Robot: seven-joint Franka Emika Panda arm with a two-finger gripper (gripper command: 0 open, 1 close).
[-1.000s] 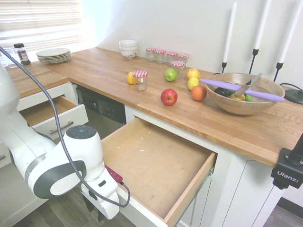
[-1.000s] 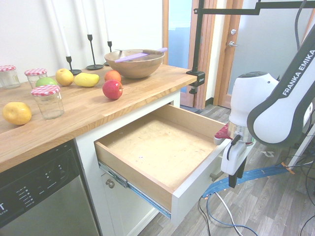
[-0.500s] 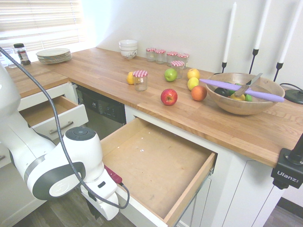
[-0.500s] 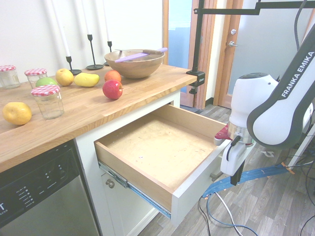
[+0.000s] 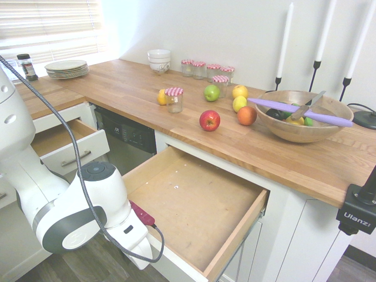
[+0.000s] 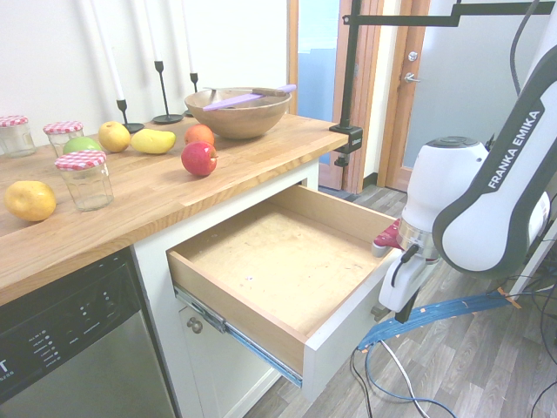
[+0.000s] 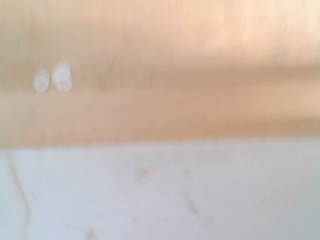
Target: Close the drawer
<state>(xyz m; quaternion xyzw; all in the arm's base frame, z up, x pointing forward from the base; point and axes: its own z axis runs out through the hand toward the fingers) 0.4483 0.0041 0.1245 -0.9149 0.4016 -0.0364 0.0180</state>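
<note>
The drawer [image 5: 194, 202] stands pulled far out under the wooden counter, its big light-wood box bare inside. In the second exterior view the drawer [image 6: 278, 261] shows its white front [image 6: 348, 326] at the near edge. My gripper [image 6: 392, 312] hangs just outside that front, low against it, with the fingers shut and partly hidden behind the gripper's own white body. I cannot tell whether they touch the handle. In the first exterior view the arm's wrist [image 5: 132, 235] covers the fingers. The blurred wrist view shows the wood box [image 7: 160, 75] and the top of the white front [image 7: 160, 200].
A smaller white-fronted drawer [image 5: 64, 141] is open at the left, beside a black dishwasher [image 5: 126, 138]. On the counter [image 5: 117, 85] stand jars, fruit, a stack of plates [image 5: 66, 68], and a wooden bowl [image 5: 305, 114] with a purple knife. Wood floor lies behind the arm.
The fingers have gone from partly open to shut. The wrist has tilted and shifted closer to the drawer's white front. The drawer itself has not visibly moved.
</note>
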